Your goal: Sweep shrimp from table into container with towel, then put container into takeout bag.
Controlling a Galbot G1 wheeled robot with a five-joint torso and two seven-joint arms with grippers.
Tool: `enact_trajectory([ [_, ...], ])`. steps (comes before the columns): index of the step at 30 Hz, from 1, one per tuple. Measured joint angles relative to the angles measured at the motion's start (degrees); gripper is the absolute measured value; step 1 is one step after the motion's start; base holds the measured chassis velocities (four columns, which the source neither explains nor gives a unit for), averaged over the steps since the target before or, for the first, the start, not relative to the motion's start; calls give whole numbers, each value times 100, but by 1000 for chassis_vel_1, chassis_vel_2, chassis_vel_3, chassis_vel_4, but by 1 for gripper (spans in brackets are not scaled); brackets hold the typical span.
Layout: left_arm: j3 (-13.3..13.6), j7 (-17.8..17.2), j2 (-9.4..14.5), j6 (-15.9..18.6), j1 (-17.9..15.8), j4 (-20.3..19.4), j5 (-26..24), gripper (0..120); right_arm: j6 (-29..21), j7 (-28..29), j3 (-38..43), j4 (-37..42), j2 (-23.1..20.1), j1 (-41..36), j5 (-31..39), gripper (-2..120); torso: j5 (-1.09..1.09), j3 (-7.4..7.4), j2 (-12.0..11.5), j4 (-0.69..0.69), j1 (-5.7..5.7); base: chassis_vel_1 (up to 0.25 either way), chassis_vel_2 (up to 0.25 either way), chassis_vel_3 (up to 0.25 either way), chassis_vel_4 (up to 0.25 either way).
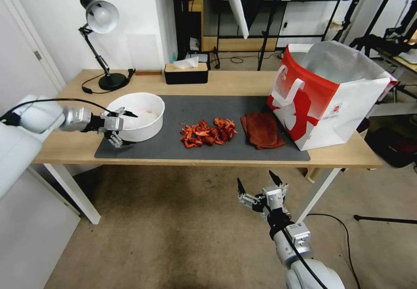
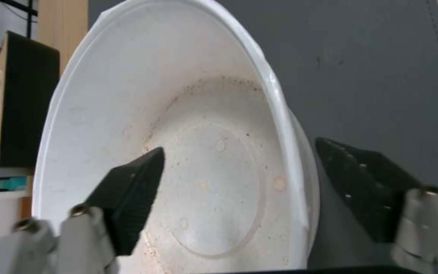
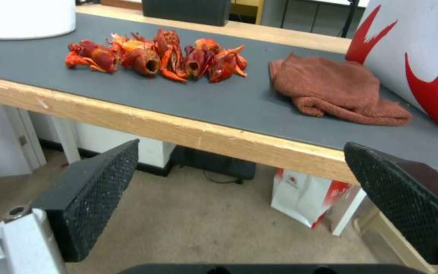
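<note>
One container, one towel, one takeout bag and one shrimp pile sat on the surface. The bag's small logo was unreadable. The container held only residue. The left claw straddled its rim, wide apart; the right claw hung spread and empty in front of the surface edge.
</note>
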Motion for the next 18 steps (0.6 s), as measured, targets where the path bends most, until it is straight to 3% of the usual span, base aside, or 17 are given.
enact_trajectory([
  [6,103,508,-19,-98,-160,104,27,49,16,0,1,-1,-5,-15,-6,100,-1,0,0,0,0,0,0,0,0],
  [13,134,755,-25,-138,-199,113,-17,26,17,0,-16,-6,-7,-28,-26,100,-1,0,0,0,0,0,0,0,0],
  [17,138,811,-27,-150,-200,111,-29,19,16,0,-18,-6,-8,-29,-31,100,0,0,0,0,0,0,0,0,0],
  [18,155,866,-26,-164,-200,103,-30,10,16,0,-19,-6,-13,-30,-34,100,-1,0,0,0,0,0,0,0,0],
])
